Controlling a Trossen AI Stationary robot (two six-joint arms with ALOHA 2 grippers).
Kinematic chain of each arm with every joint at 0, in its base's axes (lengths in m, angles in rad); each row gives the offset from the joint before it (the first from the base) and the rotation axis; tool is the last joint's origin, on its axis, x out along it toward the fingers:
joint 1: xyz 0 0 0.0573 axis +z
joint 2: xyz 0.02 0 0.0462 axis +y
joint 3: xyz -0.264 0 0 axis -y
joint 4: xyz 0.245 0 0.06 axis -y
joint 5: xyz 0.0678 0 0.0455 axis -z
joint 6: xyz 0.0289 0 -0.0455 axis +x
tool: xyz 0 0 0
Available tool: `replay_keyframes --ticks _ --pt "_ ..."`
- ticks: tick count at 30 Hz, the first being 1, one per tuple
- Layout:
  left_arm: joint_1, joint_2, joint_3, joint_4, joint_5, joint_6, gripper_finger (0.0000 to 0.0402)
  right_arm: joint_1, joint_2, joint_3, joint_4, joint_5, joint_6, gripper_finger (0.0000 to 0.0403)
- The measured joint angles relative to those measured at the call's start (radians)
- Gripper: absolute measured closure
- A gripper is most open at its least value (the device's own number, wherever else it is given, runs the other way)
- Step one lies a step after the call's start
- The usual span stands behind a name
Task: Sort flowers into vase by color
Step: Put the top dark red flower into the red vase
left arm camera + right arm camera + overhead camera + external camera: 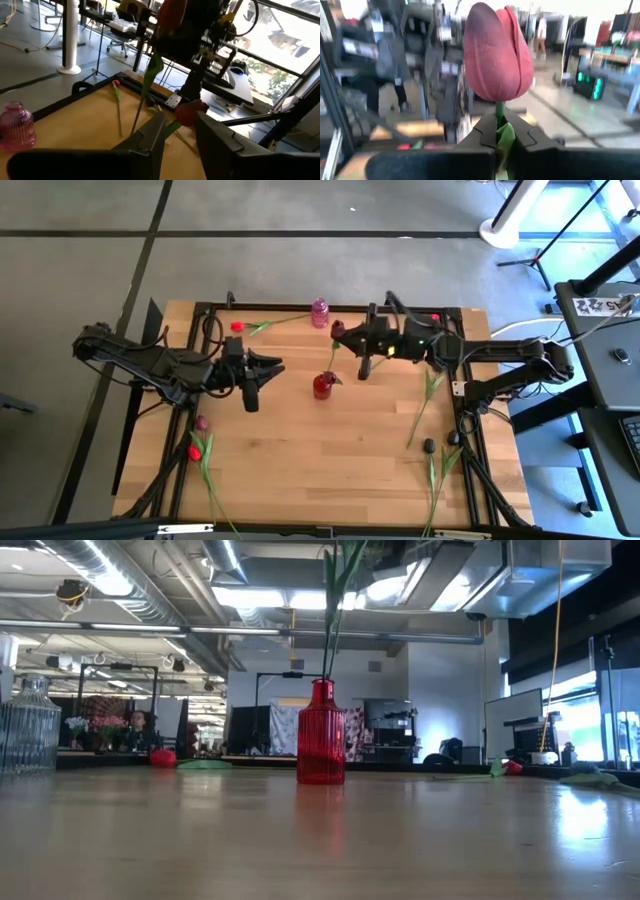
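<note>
Right hand [352,340] sits over the far middle of the table [330,450], closed on the stem of a maroon tulip [496,52]; in the right wrist view the head stands upright just above the pinched fingers [482,135]. In the high view that tulip's head [338,328] lies just beyond the red vase [322,386], its stem running down into the vase neck.

Low view: red vase [321,734] upright at table centre, green stems [333,610] rising out of it and leaving the frame at top.

Left hand [262,370] hovers left of the red vase, fingers [150,135] apart, nothing between them.

Pink vase [319,312] stands at the far edge; a red tulip [240,327] lies flat to its left. Another red tulip [195,451] and a maroon one [201,422] lie near the front left. A green stem [425,405] lies right of centre, a dark tulip [429,446] near the front right. Clear glass vase [28,728] at the left edge of the low view
</note>
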Motion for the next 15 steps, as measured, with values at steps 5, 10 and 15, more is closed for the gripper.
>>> replay_keyframes --ticks 5,10,15 --pt "0.029 -0.002 0.000 -0.016 -0.019 -0.036 0.0301 0.000 0.038 -0.002 -0.058 -0.031 0.021 0.0372" --pt "0.051 -0.028 0.000 -0.120 0.006 -0.075 0.0301 0.000 0.044 0.068 -0.185 -0.062 0.088 0.0281" --pt "0.039 -0.046 0.000 -0.213 0.017 -0.048 0.0301 0.000 0.044 0.208 -0.449 -0.080 0.090 0.0181"
